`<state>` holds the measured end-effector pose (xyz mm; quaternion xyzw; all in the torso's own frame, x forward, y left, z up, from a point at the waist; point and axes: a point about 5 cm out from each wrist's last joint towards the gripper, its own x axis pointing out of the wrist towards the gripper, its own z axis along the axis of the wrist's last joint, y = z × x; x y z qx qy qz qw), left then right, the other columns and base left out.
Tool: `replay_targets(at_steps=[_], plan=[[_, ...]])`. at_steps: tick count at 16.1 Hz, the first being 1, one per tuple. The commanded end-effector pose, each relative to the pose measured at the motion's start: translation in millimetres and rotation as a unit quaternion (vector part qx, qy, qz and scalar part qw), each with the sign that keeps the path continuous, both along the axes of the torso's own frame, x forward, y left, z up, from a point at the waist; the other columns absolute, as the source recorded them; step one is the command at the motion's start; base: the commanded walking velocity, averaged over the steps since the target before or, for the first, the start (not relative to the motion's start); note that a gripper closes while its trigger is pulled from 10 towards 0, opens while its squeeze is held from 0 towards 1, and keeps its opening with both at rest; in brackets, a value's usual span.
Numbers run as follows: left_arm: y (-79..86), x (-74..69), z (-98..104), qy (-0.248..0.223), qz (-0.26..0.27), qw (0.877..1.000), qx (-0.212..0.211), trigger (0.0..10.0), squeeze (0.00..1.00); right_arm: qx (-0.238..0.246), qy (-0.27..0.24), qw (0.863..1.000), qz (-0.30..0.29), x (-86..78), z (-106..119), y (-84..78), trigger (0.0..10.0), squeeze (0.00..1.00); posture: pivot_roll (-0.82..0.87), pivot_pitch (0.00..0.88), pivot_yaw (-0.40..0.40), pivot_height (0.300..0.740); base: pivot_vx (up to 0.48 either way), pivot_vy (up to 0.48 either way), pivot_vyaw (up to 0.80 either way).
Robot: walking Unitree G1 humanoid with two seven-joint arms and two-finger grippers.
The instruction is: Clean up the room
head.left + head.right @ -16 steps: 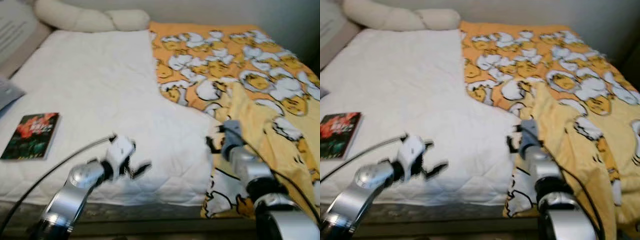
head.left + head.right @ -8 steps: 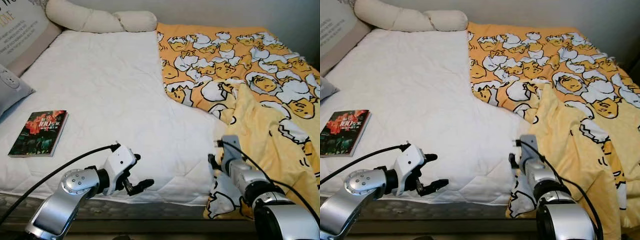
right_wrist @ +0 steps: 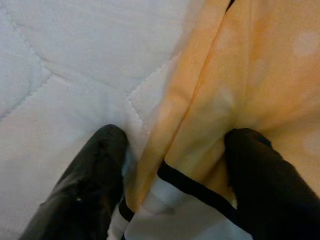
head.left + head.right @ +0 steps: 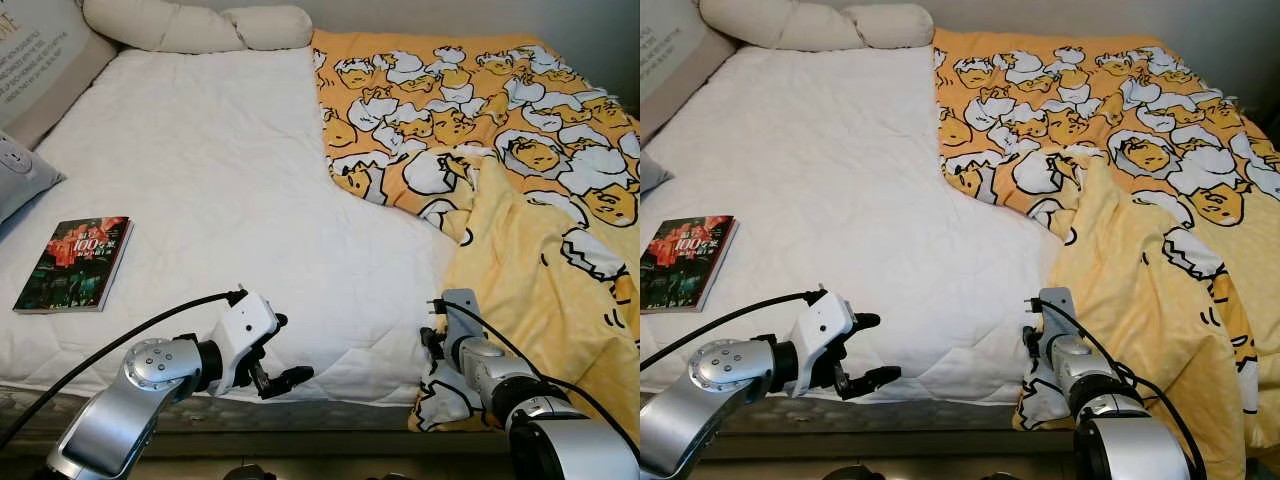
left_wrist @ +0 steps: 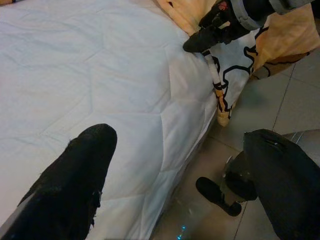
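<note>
Bed, white quilted mattress (image 4: 220, 180): 1. Orange cartoon blanket (image 4: 520, 170): 1. Book (image 4: 75, 264), left edge: 1. Pillows, head edge: cream bolster (image 4: 190, 25), printed cushion (image 4: 35, 60), grey cushion (image 4: 20, 175): 3.

Mattress cover (image 4: 230, 180) is white quilted cloth, matt, w/ stitched seams; the orange cartoon-print blanket (image 4: 520, 190) is thin soft cloth, matt, creased, its underside yellow w/ large cartoon prints, w/ a white & black printed hem. Book (image 4: 74, 264) has a paper cover w/ a slight gloss; bolster pillow (image 4: 190, 26) is cream cloth, smooth & matt. Both arms are brushed silver metal w/ a soft sheen, left wrist housing white plastic, left gripper (image 4: 280, 352) & right gripper (image 3: 172, 170) fingers matt black, faintly textured; floor (image 5: 280, 105) is smooth pale tile, semi-gloss.
</note>
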<state>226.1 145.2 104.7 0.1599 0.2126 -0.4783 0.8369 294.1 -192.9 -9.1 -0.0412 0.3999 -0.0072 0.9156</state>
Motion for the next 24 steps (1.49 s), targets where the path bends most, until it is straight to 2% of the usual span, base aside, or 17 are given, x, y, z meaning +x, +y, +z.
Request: replay_targets(at_steps=[1,6,9,15,20,22,23,24], plan=[[-1.8,-3.3,1,0.006,-0.011,1.0,0.0,10.0,0.0,-0.002,0.02,1.0,-0.008,-8.5,-7,-5.3,0.0,0.0,0.08,0.11,-0.002,0.74,0.0,0.0,0.0],[-5.9,6.5,0,0.002,-0.012,1.0,0.0,10.0,0.0,0.004,0.005,1.0,-0.005,-3.0,-1,-8.1,0.0,0.0,0.05,0.078,0.007,0.74,0.0,0.0,0.0],[-9.3,2.0,-1,0.004,-0.013,1.0,-0.007,10.0,0.0,0.012,0.005,1.0,0.005,-5.7,-3,-11.8,0.0,0.0,0.05,0.059,0.011,0.74,0.0,0.0,0.0],[-12.7,4.4,-2,0.003,-0.019,1.0,-0.01,10.0,0.0,0.023,-0.005,1.0,0.009,-6.6,-2,-17.1,0.0,0.0,0.03,0.048,0.018,0.74,0.0,0.0,0.0],[-15.0,4.6,-3,0.001,-0.021,1.0,-0.012,10.0,0.0,0.046,-0.013,0.997,0.064,-11.1,-3,-17.9,0.0,0.0,0.02,0.026,0.025,0.74,0.0,0.0,0.0],[-16.3,4.8,-3,0.001,-0.025,1.0,-0.012,10.0,0.0,0.085,-0.033,0.986,0.139,-14.1,-1,-13.9,0.0,0.0,0.01,0.018,0.026,0.74,0.0,0.0,0.0],[-16.2,5.9,-3,0.001,-0.026,1.0,-0.011,10.0,0.0,0.133,-0.048,0.963,0.228,-21.5,2,-8.7,0.0,0.0,0.01,0.015,0.026,0.74,0.0,0.0,0.0],[-15.9,6.3,-3,0.0,-0.026,1.0,-0.011,10.0,0.0,0.155,-0.05,0.95,0.267,-26.7,3,-6.2,0.0,0.0,0.01,0.014,0.027,0.74,0.0,0.0,0.0]])
